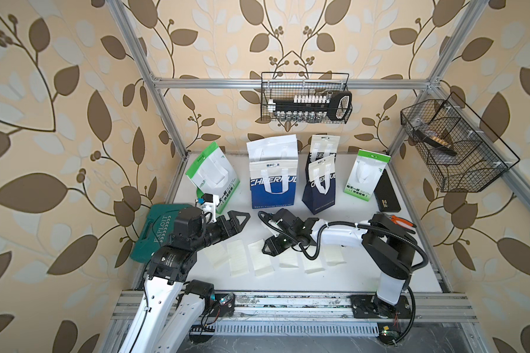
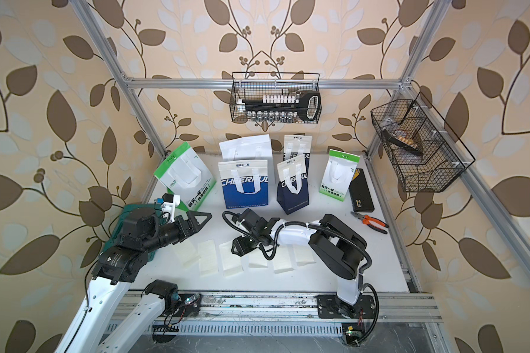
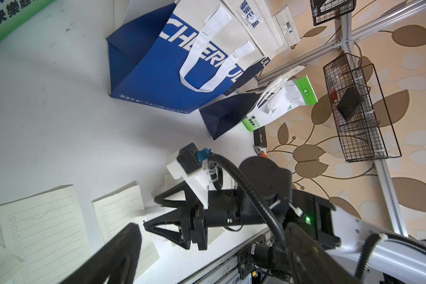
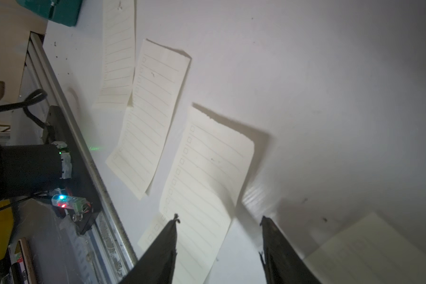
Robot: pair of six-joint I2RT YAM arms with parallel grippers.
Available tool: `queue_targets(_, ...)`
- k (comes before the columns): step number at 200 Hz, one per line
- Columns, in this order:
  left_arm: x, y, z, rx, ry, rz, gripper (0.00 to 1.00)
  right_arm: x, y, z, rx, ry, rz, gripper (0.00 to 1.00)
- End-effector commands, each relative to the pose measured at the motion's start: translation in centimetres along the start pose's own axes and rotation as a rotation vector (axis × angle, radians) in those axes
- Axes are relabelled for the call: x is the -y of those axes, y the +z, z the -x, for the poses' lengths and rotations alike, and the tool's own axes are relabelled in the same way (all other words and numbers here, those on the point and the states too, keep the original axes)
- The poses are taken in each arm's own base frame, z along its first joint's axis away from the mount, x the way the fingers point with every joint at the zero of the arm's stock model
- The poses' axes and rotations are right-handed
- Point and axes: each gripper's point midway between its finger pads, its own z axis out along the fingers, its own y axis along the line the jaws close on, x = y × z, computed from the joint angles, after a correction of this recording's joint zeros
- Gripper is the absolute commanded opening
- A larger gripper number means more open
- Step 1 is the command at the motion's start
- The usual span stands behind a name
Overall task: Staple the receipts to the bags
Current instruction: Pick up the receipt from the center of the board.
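Observation:
Several bags stand along the back of the table: a white-and-green bag (image 1: 214, 178), a blue "CHEERFUL" bag (image 1: 272, 186), a plain white one (image 1: 271, 148), two navy ones (image 1: 320, 189) and another white-and-green bag (image 1: 367, 175). Cream receipts (image 1: 237, 258) lie in a row near the front edge. My right gripper (image 4: 219, 218) is open and low over one receipt (image 4: 207, 172). One fingertip is over the paper and the other is past its long edge. My left gripper (image 1: 239, 218) hangs open and holds nothing. It is left of the right gripper and left of the blue bag.
A teal tool case (image 1: 156, 232) lies at the left table edge under my left arm. A black box (image 1: 386, 191) and orange pliers (image 1: 403, 220) sit at the right. Wire baskets hang on the back rail (image 1: 306, 97) and the right rail (image 1: 453, 146).

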Motion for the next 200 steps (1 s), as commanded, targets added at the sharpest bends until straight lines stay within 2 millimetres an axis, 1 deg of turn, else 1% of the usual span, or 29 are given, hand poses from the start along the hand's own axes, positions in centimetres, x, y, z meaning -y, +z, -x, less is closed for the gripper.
queue_targets(1,1.2,-0.8,0.2,0.007,0.065,-0.02,0.93,-0.9,0.8,0.8,-0.018,-0.038,0.043,0.48)
queue_targets(18,1.3,-0.9,0.1,0.006,0.071,-0.02,0.92,0.0,1.4,1.1,-0.021,-0.016,0.029,0.46)
queue_targets(31,1.3,-1.0,0.1,0.008,0.076,-0.019,0.92,0.5,1.7,1.1,-0.026,-0.001,0.031,0.45)
queue_targets(50,1.4,-1.1,0.2,0.008,0.084,-0.016,0.93,0.4,2.1,1.1,-0.038,-0.006,0.048,0.44)
queue_targets(74,1.4,-1.2,0.3,0.013,0.091,-0.007,0.93,0.3,2.7,1.1,-0.049,0.0,0.056,0.39)
queue_targets(109,1.3,-1.6,0.7,0.029,0.102,0.021,0.93,1.3,3.2,0.9,-0.051,0.0,0.017,0.32)
queue_targets(132,1.5,-2.1,1.1,0.043,0.113,0.037,0.93,1.4,3.5,1.0,-0.045,-0.005,0.018,0.22)
queue_targets(166,1.4,-3.0,1.9,0.078,0.137,0.09,0.93,1.0,3.3,1.4,-0.026,-0.02,0.032,0.0)
queue_targets(200,0.8,-4.2,3.2,0.136,0.157,0.177,0.94,0.6,2.4,2.1,0.012,-0.047,0.036,0.0)
